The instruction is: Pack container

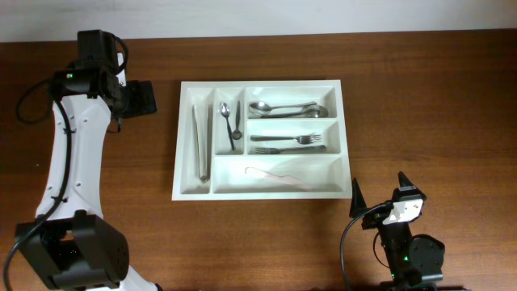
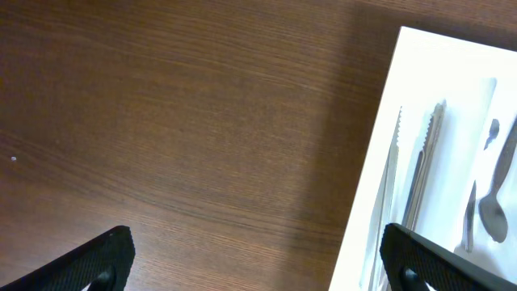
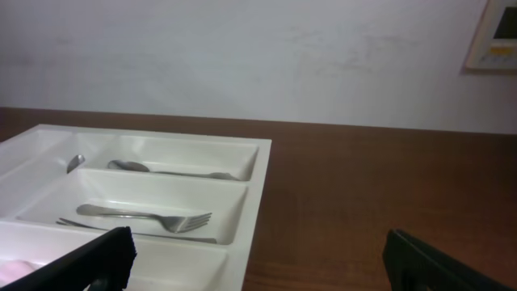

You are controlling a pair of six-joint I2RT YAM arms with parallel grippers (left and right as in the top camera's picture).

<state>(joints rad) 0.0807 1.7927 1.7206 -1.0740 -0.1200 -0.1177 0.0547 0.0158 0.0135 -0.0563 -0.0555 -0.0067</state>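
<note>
The container, a white five-compartment tray, lies flat in the middle of the desk. Its far-left corner is near the left gripper and its near-right corner sits just beside the right gripper; neither touches it. The left wrist view shows the left gripper's fingers spread wide over bare wood, with the tray's left wall at the right edge. The right gripper is likewise spread and holds nothing. It looks low across the desk at the tray's right wall. Tongs lie in the leftmost narrow compartment, and a teaspoon and a dark-handled utensil in the next. Spoons fill the far wide compartment, forks the middle one, and a pale utensil lies in the near one. The left arm reaches forward from its base along the desk's left side, wrist bent towards the tray. The right arm is folded low at its base, fingers pointing away.
</note>
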